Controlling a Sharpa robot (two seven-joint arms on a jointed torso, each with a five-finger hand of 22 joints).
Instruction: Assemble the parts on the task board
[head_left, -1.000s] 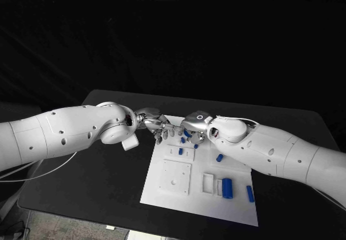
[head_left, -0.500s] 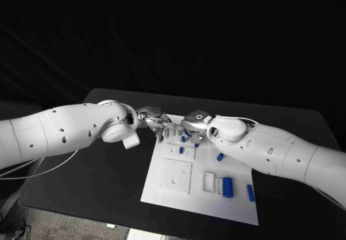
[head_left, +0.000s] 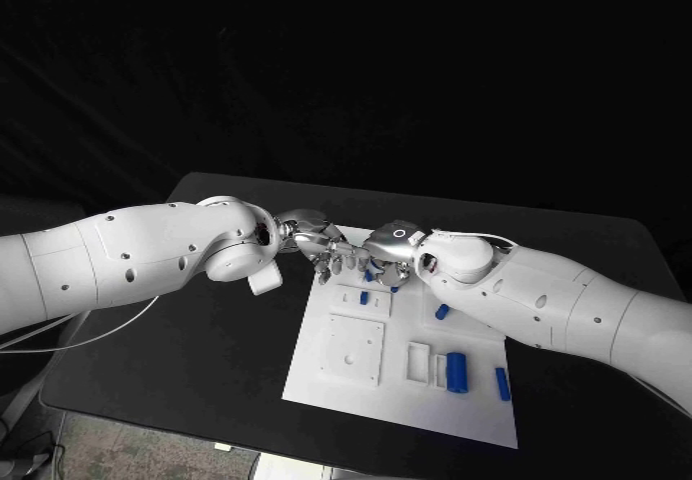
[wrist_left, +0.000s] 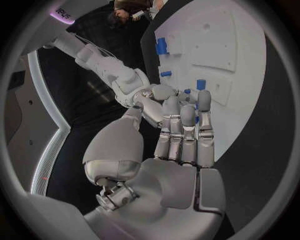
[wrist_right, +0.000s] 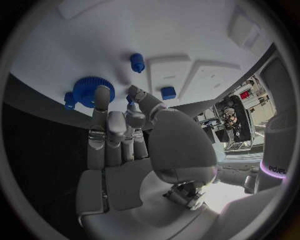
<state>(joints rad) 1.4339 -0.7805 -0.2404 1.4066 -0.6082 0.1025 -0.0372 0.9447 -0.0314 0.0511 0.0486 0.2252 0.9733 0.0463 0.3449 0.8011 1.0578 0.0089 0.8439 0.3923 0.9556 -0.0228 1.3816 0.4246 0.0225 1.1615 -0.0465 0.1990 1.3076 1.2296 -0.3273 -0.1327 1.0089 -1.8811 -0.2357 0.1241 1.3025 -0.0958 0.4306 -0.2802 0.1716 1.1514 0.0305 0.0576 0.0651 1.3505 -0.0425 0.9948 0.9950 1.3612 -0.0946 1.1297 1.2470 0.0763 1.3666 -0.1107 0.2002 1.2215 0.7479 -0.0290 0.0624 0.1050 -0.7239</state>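
I see both arms meeting over the far end of the task board (head_left: 378, 395) on the black table (head_left: 188, 330). The left robot hand (head_left: 329, 258) hangs with fingers partly bent and close together, grasping nothing. The right robot hand (head_left: 387, 268) has its fingertips at a blue gear (wrist_right: 94, 90) near the board's edge; I cannot tell whether it grips it. Other blue parts (head_left: 456, 372) lie on the board's near end.
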